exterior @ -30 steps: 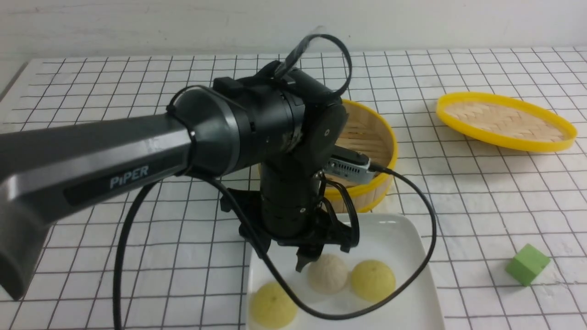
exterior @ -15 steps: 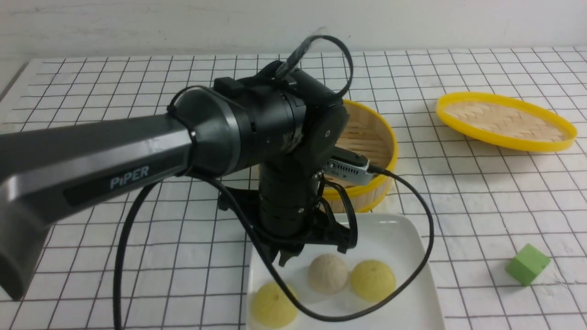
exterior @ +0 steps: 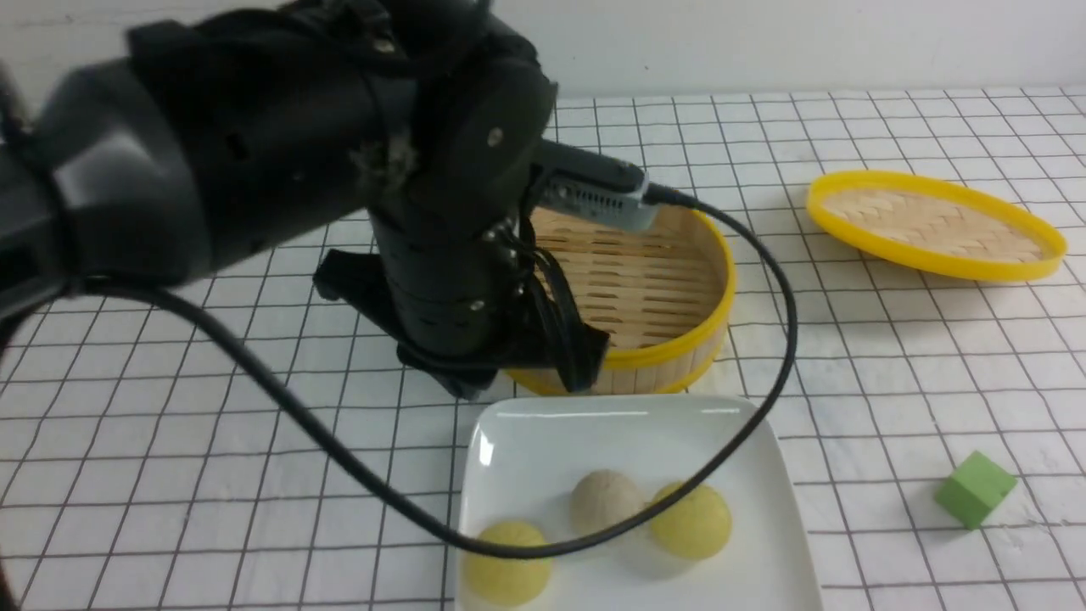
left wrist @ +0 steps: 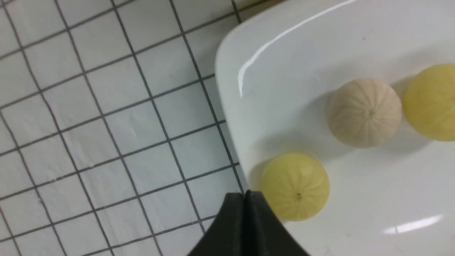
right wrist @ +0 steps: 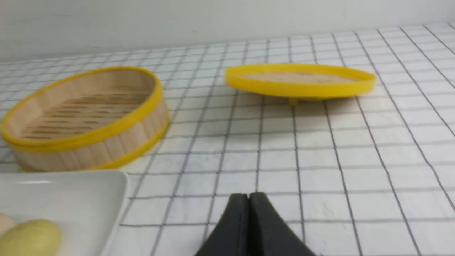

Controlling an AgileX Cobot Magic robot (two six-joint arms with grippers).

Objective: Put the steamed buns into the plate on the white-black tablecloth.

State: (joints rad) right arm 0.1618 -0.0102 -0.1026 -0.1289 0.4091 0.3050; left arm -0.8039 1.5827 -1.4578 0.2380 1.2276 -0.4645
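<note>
Three buns [exterior: 606, 501], two yellow and one beige, sit in a white plate [exterior: 543, 441] on the checked tablecloth [exterior: 170, 424], just below the left gripper [left wrist: 245, 195], whose fingers are pressed together on nothing. Beyond that gripper, the bamboo steamer basket [exterior: 721, 288] stands empty. The right gripper [right wrist: 249, 197] is likewise pressed together.

Glossy white plate [exterior: 594, 433] throws highlights; the buns [exterior: 602, 496] on it look matt and ribbed. Wrinkled matt cloth [exterior: 891, 356] underneath. Slatted wooden basket [exterior: 670, 378] and, upper right, woven lid [exterior: 933, 222], both with smooth yellow rims
</note>
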